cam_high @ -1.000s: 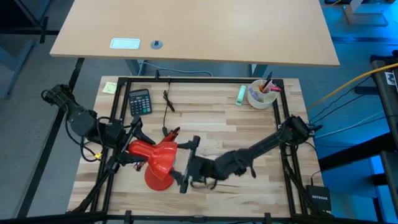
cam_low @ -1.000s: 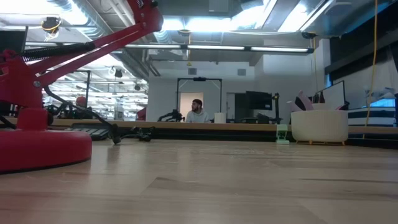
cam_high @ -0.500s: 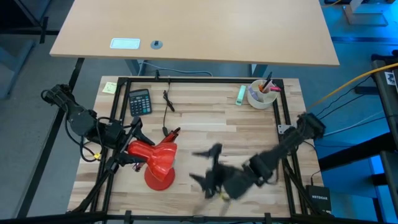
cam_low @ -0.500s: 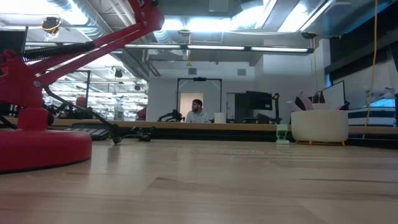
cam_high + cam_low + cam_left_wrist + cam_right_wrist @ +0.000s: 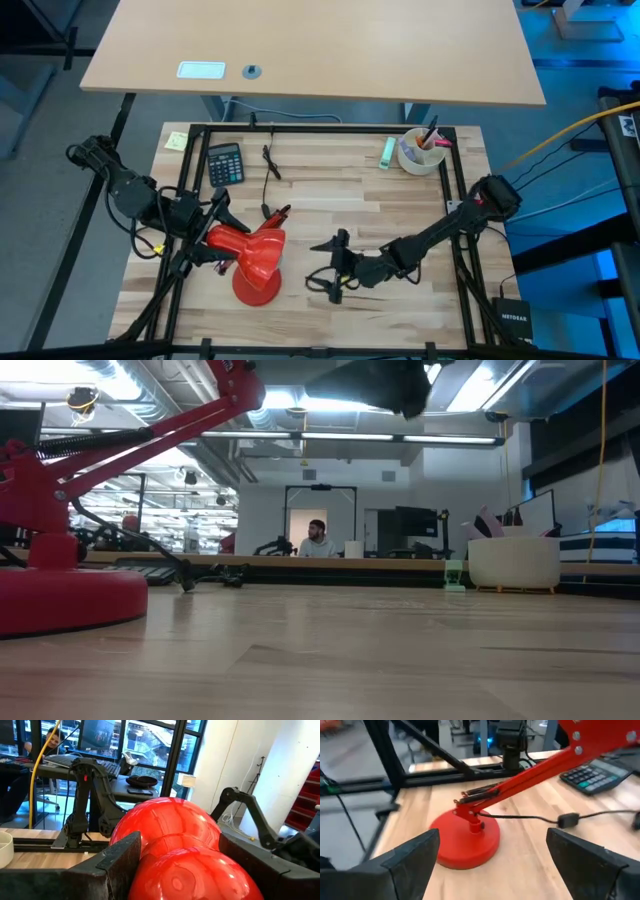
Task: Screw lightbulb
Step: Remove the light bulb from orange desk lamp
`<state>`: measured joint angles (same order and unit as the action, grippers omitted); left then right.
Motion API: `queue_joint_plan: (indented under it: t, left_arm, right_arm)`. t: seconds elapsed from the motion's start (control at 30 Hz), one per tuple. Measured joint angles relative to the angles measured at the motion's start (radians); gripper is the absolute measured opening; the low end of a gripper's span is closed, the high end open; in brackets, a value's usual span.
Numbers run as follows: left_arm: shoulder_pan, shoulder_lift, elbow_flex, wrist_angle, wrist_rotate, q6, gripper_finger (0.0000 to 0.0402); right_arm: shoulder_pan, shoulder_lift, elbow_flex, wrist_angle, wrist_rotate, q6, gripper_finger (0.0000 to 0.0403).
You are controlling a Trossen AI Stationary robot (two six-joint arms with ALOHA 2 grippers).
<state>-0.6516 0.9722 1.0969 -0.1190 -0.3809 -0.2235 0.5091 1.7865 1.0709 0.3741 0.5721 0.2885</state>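
A red desk lamp stands on its round base (image 5: 255, 289) at the table's near left; the base also shows in the right wrist view (image 5: 466, 838) and the low view (image 5: 60, 596). Its shade (image 5: 262, 252) hangs over the base. My left gripper (image 5: 212, 243) holds the shade's rear. My right gripper (image 5: 325, 270) is open and empty, above the table to the right of the lamp, fingers pointing at it. The lightbulb is out of view in every frame. My left gripper pinches the narrow rear part of the shade (image 5: 175, 865) between its two fingers (image 5: 120, 857), one on either side. The fingers come roughly level from the table's left. The shade is held above the base, clear of the table.
A calculator (image 5: 224, 162), a black cable (image 5: 270, 160), a green item (image 5: 386, 150) and a white cup of pens (image 5: 420, 152) lie at the far side. A black frame (image 5: 320, 129) rims the table. A person (image 5: 318, 540) sits in the room beyond.
My right gripper has drawn back from the lamp shade toward the table's right edge, its fingers wide apart throughout, and it now shows at the top of the low view. The lamp and my left gripper have kept still.
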Motion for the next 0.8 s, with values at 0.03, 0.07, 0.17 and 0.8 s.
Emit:
queue_joint_plan:
  t: [0.03,0.07,0.17,0.8]
  left_arm:
    - [0.0,0.0,0.0,-0.001,0.0,-0.001,0.0253]
    - [0.0,-0.001,0.0,-0.001,0.0,-0.002,0.0253]
    - [0.0,-0.001,0.0,-0.001,0.0,-0.004,0.0253]
    - [0.007,-0.001,0.001,-0.005,-0.008,-0.008,0.0253]
  right_arm:
    - [0.0,-0.001,-0.023,0.036,-0.007,0.023,0.0371]
    - [0.0,-0.002,-0.038,0.061,-0.026,0.052,0.0371]
    - [0.001,0.009,-0.046,0.076,-0.111,0.129,0.0371]
    - [-0.005,-0.116,0.062,0.018,-0.085,0.05,0.0371]
